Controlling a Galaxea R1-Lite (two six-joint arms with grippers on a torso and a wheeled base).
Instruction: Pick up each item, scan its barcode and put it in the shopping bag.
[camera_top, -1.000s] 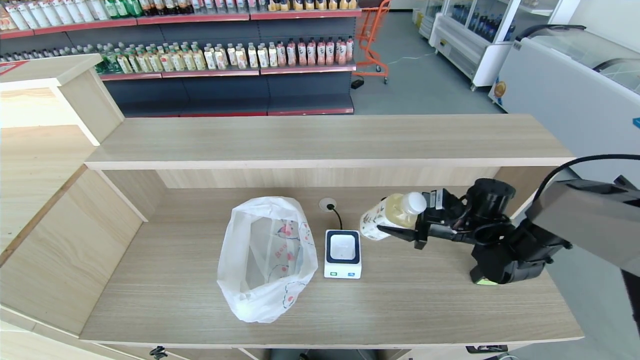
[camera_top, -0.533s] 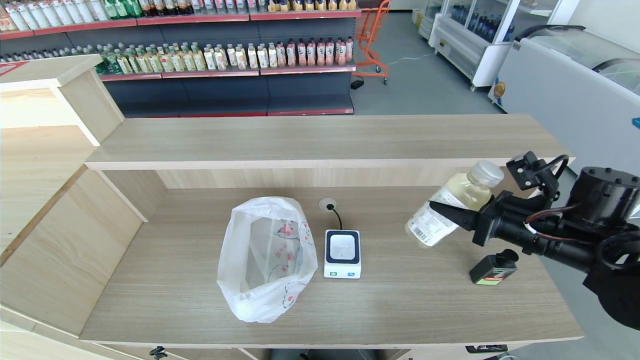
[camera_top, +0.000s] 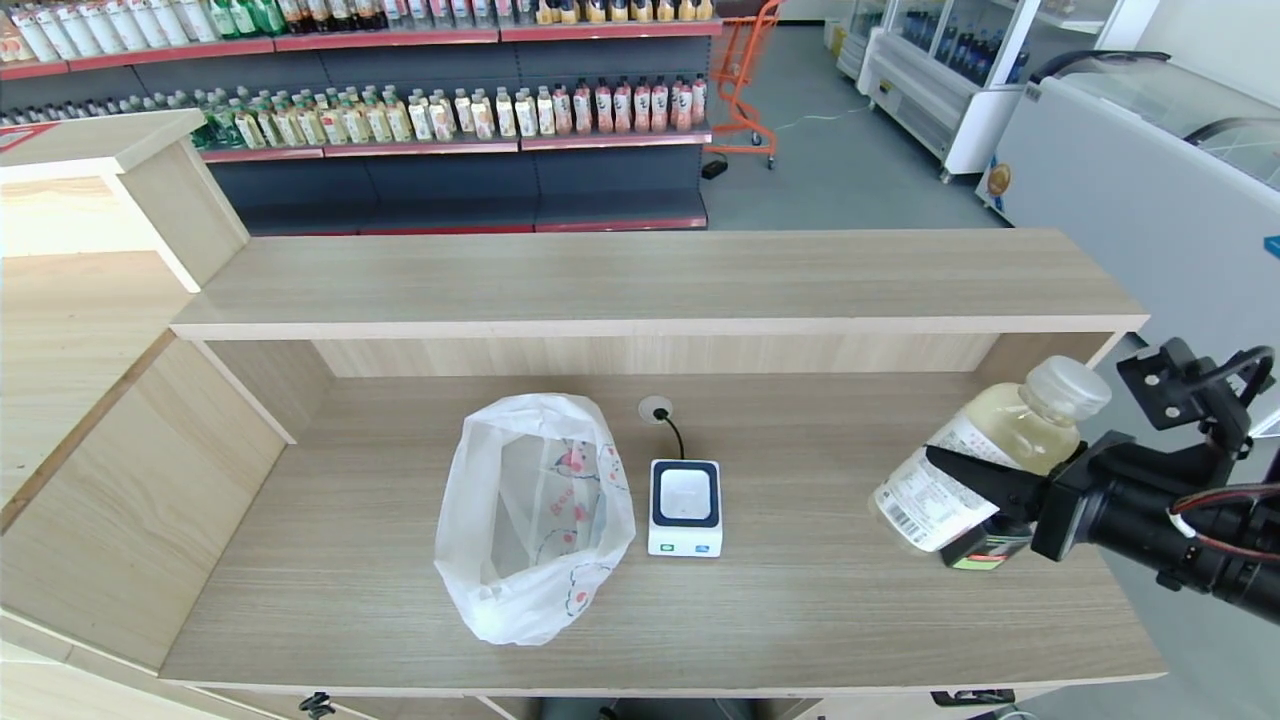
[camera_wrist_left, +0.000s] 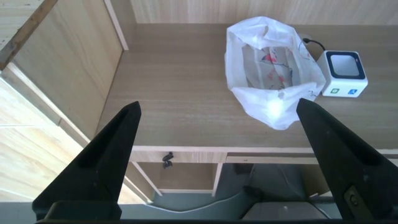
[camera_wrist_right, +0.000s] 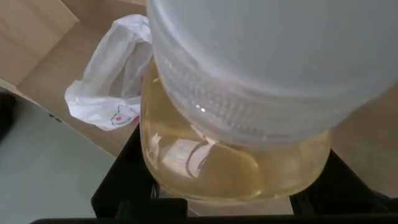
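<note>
My right gripper (camera_top: 985, 475) is shut on a bottle of pale yellow drink (camera_top: 985, 455) with a white cap, held tilted above the counter's right end, its barcode label facing down and left. The right wrist view looks down the bottle (camera_wrist_right: 230, 149) from its cap. The white barcode scanner (camera_top: 685, 507) sits mid-counter, well left of the bottle. An open white shopping bag (camera_top: 535, 510) lies just left of the scanner; from the left wrist I see the bag (camera_wrist_left: 273, 68) and the scanner (camera_wrist_left: 346, 73). My left gripper (camera_wrist_left: 217, 149) hangs open off the counter's front left.
A small black item with a red and green label (camera_top: 985, 548) lies on the counter (camera_top: 800, 600) under the held bottle. A raised ledge (camera_top: 650, 280) runs along the back. Shelves of bottles and freezers stand in the room behind.
My right arm swung the bottle away from beside the scanner, rightward and toward the counter's right end, turning it so the barcode label shows. The small black item came into sight.
</note>
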